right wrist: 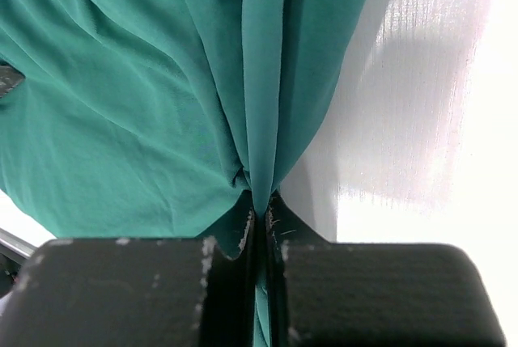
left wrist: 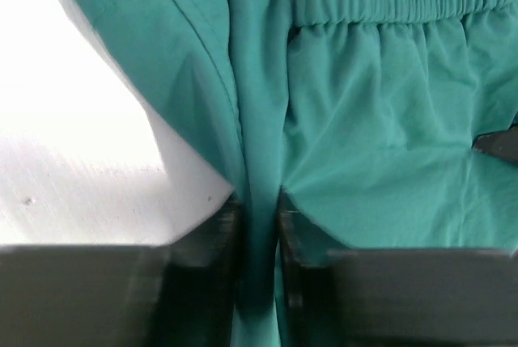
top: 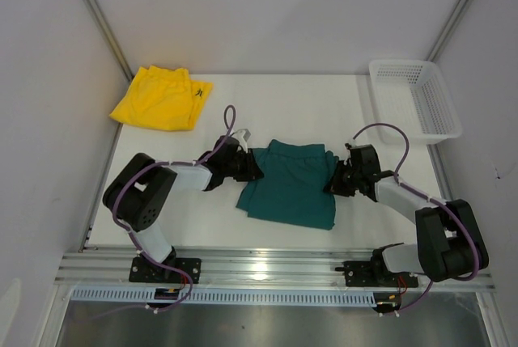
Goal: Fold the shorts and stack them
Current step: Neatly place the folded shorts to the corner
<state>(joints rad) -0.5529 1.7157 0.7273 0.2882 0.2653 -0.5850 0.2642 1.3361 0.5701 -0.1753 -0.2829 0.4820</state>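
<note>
Teal shorts: we saw the teal shorts (top: 291, 184) spread mostly flat on the middle of the table (top: 324, 104), between the two arms, with creases across the cloth.
Waistband: in the left wrist view we noted the gathered elastic band along the top of the teal shorts (left wrist: 372, 120).
Left gripper: we found the left gripper (top: 247, 165) low at the left edge of the teal pair. Up close, the left gripper (left wrist: 257, 201) had its jaws drawn in to a narrow gap and pinched a raised fold of teal cloth.
Right gripper: we found the right gripper (top: 333, 179) at the right edge of the same pair. In its own view the right gripper (right wrist: 261, 209) was clamped all but fully together on a thin ridge of the teal shorts (right wrist: 121, 80).
Yellow shorts: we logged the yellow shorts (top: 162, 98) folded into a flat, roughly square shape at the far left corner of the table, small dark logo on the right side, well apart from both grippers.
Basket: we marked the white mesh basket (top: 441, 80) at the far right edge of the table.
Stack: we saw the two pairs lying well apart, not stacked.
</note>
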